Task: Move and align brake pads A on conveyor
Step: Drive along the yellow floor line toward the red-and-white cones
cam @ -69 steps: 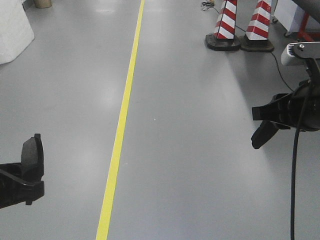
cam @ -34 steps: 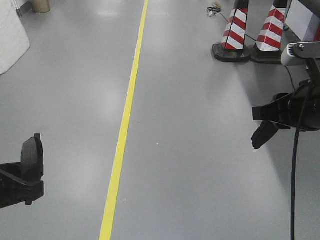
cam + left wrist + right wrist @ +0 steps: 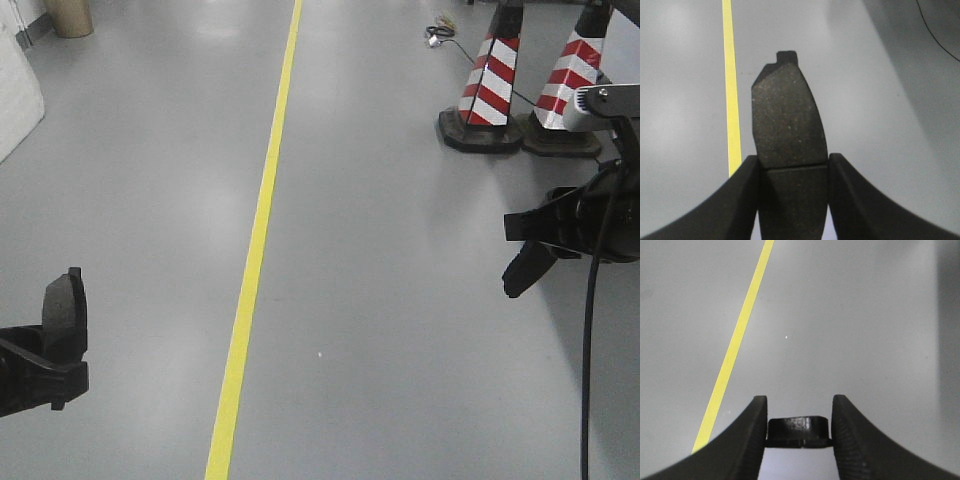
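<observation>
Left gripper point(image 3: 792, 172): jaws clamped on a brake pad point(image 3: 787, 125), upright, its notched end outward; the wrist view showed the speckled face and centre groove, the front view its face at an angle. Right gripper point(image 3: 799, 427): fingers closed on a small dark block point(image 3: 799, 431), kind unclear; in the front view it point(image 3: 525, 262) angled downward. Both arms hung over grey floor point(image 3: 400, 300) with a yellow line point(image 3: 255, 250); striped cones point(image 3: 492, 90) stood far right.
</observation>
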You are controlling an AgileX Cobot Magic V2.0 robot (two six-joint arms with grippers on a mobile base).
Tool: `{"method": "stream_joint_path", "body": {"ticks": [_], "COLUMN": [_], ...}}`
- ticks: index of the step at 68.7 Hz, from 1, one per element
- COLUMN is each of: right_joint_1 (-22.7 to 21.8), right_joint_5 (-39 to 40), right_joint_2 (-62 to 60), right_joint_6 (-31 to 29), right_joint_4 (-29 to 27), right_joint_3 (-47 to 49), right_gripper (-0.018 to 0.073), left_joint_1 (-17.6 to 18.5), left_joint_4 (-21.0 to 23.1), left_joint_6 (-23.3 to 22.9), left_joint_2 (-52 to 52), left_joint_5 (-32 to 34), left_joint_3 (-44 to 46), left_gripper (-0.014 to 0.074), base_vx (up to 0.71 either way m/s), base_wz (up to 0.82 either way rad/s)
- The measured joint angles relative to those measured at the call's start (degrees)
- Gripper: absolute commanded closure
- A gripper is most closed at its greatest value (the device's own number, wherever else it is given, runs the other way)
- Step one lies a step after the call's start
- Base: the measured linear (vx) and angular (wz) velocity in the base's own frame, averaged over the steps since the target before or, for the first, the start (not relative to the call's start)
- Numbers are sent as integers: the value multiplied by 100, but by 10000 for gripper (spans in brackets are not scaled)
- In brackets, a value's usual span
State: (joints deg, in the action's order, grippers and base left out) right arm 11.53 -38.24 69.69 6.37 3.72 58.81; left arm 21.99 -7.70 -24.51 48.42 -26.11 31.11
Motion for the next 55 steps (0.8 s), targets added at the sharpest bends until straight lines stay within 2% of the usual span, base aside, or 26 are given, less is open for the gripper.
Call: {"method": "stream_joint_path", "body": {"ticks": [55], "right_joint_1": [0], "right_joint_5": [5], "right_joint_2": [0], "right_joint_6": [0], "right_joint_4": [0], "right_joint_3": [0], "right_gripper": [555], "left_joint_1": [0], "left_joint_4": [0], "left_joint_6": [0], "left_joint_2": [0], "left_joint_5": [-5], "left_joint_3": [0], "left_gripper": [594], "base_vx": [59], "base_wz": [-1]}}
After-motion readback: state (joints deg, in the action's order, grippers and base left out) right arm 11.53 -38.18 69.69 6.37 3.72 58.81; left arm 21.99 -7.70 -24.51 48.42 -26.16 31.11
